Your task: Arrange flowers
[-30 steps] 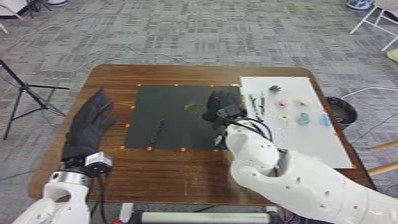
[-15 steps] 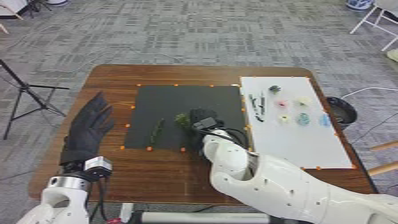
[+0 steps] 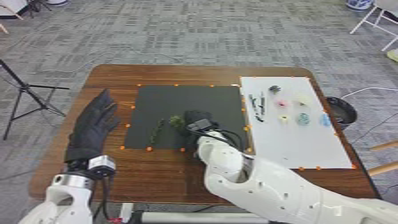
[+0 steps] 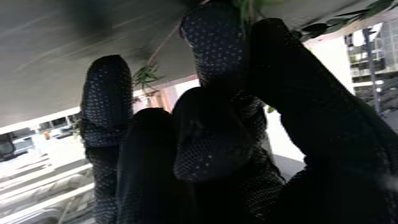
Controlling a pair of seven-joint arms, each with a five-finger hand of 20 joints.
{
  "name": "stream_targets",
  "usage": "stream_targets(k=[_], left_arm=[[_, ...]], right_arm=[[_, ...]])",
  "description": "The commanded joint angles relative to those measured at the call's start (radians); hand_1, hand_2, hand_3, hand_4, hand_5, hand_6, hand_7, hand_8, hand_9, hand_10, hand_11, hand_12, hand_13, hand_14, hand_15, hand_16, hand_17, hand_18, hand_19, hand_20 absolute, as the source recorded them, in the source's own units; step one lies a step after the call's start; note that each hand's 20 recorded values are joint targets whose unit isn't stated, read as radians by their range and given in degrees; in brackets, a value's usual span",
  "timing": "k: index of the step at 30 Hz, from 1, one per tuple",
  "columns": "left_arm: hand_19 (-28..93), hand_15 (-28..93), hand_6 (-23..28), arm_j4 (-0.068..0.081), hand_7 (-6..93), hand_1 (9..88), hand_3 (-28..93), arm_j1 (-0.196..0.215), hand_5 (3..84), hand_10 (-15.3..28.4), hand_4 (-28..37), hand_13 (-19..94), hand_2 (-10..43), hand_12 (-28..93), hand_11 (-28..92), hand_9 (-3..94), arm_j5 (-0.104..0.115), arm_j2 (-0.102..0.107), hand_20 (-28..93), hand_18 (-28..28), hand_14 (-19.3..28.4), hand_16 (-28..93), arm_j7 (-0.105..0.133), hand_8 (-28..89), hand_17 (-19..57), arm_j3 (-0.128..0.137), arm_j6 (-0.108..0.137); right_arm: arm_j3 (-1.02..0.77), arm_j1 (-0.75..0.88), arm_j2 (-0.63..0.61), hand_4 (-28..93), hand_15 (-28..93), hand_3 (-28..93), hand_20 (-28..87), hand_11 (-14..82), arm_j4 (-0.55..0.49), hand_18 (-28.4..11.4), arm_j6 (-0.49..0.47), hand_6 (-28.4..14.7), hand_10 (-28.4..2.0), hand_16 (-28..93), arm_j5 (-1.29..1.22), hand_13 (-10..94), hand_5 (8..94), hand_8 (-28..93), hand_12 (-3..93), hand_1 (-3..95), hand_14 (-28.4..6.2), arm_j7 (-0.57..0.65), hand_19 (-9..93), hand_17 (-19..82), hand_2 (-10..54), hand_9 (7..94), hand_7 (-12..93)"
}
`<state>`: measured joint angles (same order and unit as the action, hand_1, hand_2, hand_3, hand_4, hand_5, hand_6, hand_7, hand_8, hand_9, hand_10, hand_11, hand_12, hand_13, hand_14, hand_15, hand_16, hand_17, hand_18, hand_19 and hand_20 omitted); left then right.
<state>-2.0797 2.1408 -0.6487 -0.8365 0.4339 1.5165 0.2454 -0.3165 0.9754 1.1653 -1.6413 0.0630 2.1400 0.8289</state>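
On the black mat (image 3: 178,95), my right hand (image 3: 197,118) is low over its lower middle. A green sprig (image 3: 176,121) pokes out at that hand's left side, beside a thin green stem (image 3: 156,132) lying on the mat. In the right wrist view my right hand (image 4: 213,135) has its fingers and thumb curled round the sprig (image 4: 249,9), whose thin stem passes between them; a leafy stem (image 4: 351,19) lies beyond. My left hand (image 3: 91,125) is held open above the table's left side. Small flowers (image 3: 282,103) lie on the white sheet (image 3: 306,145).
Dark stems (image 3: 258,107) and a dark green piece (image 3: 274,89) also lie on the white sheet, with blue pieces (image 3: 303,119) near its right edge. Orange markers line both areas. A black bin (image 3: 342,111) stands off the brown table's (image 3: 115,75) right side.
My right hand has moved left and toward the table's near edge across the mat, and the green sprig has come with it, close to the lying stem. The left hand has barely shifted.
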Motion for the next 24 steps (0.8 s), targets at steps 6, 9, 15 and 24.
stream_targets(k=[6, 9, 15, 24], left_arm=[[31, 15, 1.0, -0.001, 15.9, 26.1, 67, -0.003, 23.5, 8.6, -26.0, 12, -6.8, 22, 13, 15.9, -0.006, -0.008, 13, 17.9, 11.0, 11, -0.005, -7, -13.7, 0.001, -0.017], [31, 15, 0.9, -0.002, 16.0, 26.2, 67, 0.005, 23.4, 8.6, -26.1, 12, -6.7, 22, 13, 15.9, -0.001, -0.007, 13, 17.9, 11.0, 11, -0.001, -7, -13.6, 0.007, -0.017], [31, 15, 1.0, -0.004, 15.9, 26.2, 67, 0.011, 23.4, 8.6, -26.0, 12, -6.7, 22, 13, 15.9, -0.002, -0.008, 13, 17.9, 11.0, 11, -0.001, -7, -13.6, 0.011, -0.022], [31, 15, 1.0, -0.016, 15.8, 26.2, 67, 0.026, 23.5, 8.7, -26.0, 12, -6.7, 22, 13, 15.9, -0.006, -0.008, 13, 18.0, 11.1, 11, 0.003, -7, -13.7, 0.023, -0.016]], right_arm=[[-0.010, 0.050, 0.029, -11, 88, 86, 26, 64.8, 0.013, -15.3, -0.015, 2.5, -6.7, 30, 0.011, 93, 90.1, 23, 38.4, 35.7, -4.9, 0.009, 80, 39, -4.3, 93.7, 37], [-0.011, 0.052, 0.025, -10, 88, 86, 26, 64.9, 0.010, -15.4, -0.009, 2.6, -6.6, 30, 0.005, 93, 90.4, 23, 38.0, 35.0, -4.8, 0.000, 81, 38, -4.1, 93.7, 37], [-0.018, 0.057, 0.022, -12, 88, 85, 25, 65.9, 0.008, -15.8, -0.001, 2.9, -6.8, 30, 0.004, 93, 92.1, 1, 35.7, 30.7, -4.8, -0.009, 81, 39, -4.1, 93.7, 40], [-0.053, 0.053, -0.005, -21, 88, 78, 25, 63.4, -0.054, -16.5, 0.018, 2.4, -6.7, 31, 0.033, 93, 91.3, -7, 38.4, 19.9, -4.1, -0.003, 81, 38, -6.6, 93.7, 38]])
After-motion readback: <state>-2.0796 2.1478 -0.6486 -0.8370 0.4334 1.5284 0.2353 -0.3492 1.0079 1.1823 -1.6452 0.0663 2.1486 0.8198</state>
